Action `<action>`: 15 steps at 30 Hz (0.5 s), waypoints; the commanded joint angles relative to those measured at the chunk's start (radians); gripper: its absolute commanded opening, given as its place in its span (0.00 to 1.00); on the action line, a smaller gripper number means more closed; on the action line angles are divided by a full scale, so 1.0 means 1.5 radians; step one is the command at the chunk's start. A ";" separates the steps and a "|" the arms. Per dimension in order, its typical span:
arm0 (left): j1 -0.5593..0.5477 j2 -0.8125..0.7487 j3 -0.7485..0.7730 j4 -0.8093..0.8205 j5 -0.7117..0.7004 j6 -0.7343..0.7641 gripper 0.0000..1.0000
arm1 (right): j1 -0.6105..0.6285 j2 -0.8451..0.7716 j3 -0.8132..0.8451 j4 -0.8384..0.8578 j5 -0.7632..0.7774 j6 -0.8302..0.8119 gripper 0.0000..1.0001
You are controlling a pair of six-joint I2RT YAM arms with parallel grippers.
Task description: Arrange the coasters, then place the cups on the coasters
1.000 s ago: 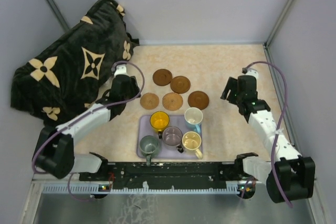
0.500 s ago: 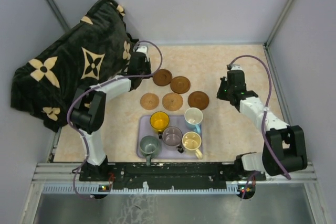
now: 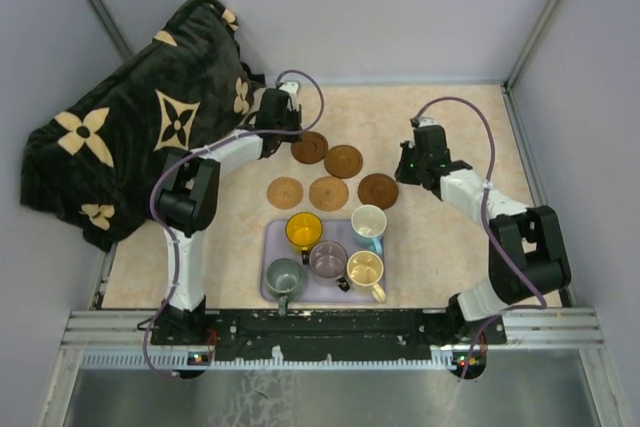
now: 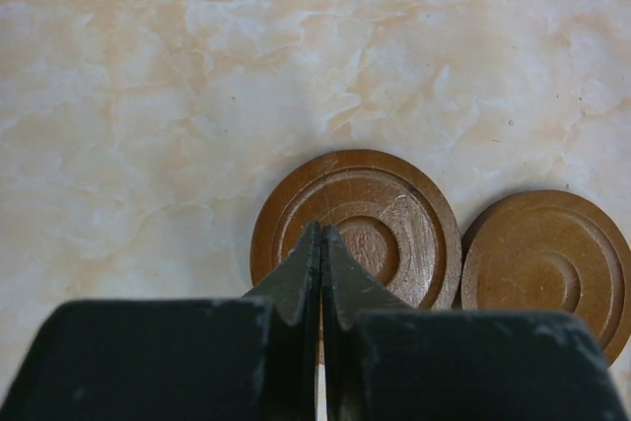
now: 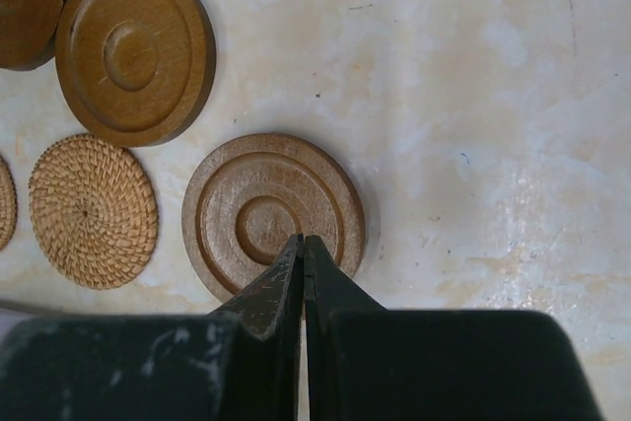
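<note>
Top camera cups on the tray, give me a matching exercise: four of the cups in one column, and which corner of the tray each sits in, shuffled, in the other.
Column one:
1. yellow-orange cup
2. grey-green cup
3. white and blue cup
4. cream-yellow cup

Column two, corners of the lavender tray, with near meaning the bottom of the view:
A. near right
B. far left
C. near left
D. far right

Pairs: 1-B, 2-C, 3-D, 4-A.
</note>
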 commanded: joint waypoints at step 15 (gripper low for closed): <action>0.000 0.061 0.043 -0.082 0.137 0.052 0.00 | 0.045 0.090 0.011 0.060 -0.080 0.031 0.00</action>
